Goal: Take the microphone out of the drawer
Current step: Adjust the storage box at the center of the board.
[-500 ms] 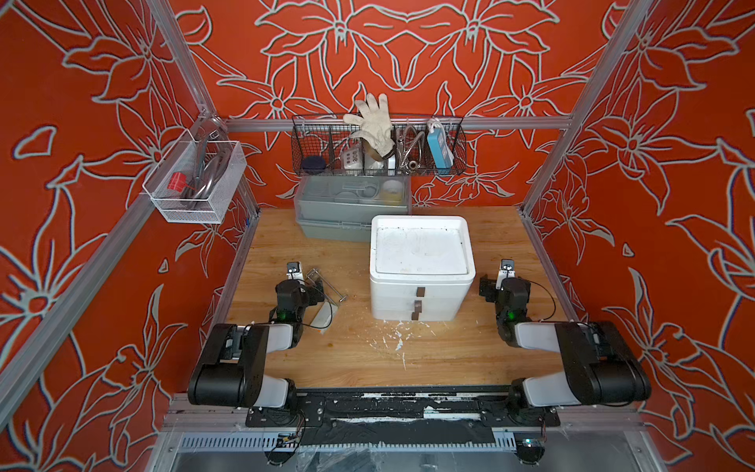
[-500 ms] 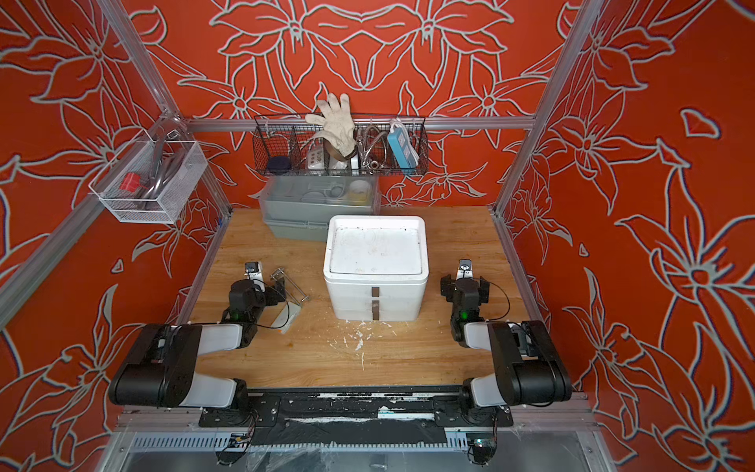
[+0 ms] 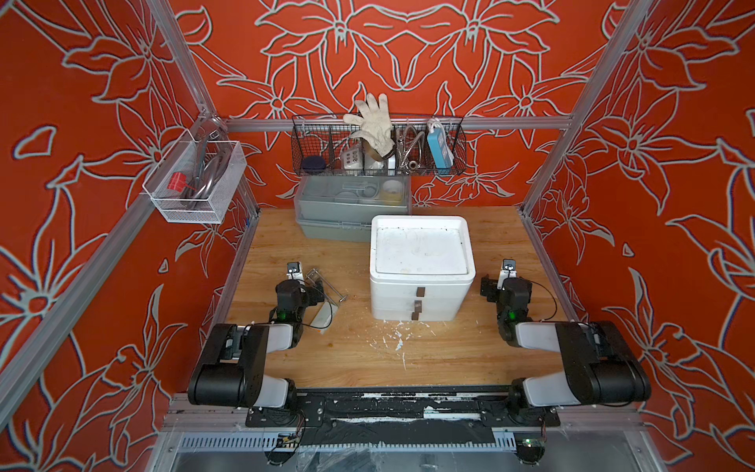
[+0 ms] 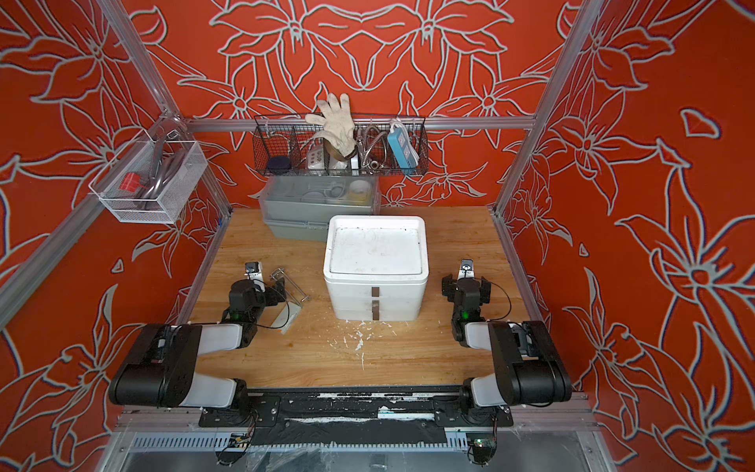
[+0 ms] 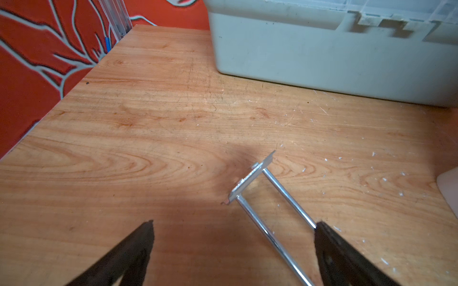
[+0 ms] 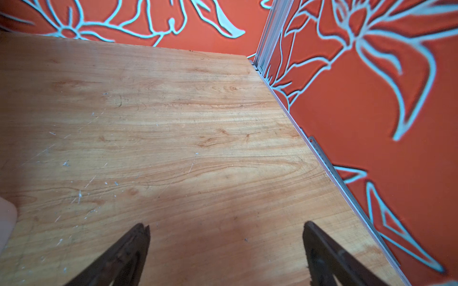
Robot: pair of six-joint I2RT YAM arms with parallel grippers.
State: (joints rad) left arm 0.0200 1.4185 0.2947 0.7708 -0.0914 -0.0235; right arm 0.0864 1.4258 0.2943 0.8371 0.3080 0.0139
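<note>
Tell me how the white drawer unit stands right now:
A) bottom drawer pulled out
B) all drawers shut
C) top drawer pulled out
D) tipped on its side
B: the drawer unit stands upright with a flush front, its brown handles stacked in line and no drawer sticking out.

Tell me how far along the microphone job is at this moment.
Done: nothing that shows. The white drawer unit has its drawer fronts flush and shut, and no microphone is visible anywhere. In hand: nothing. The left gripper is open by a metal hook lying on the table; the right gripper is open over the tabletop. Left: pull a drawer open, find the microphone, lift it out.
</note>
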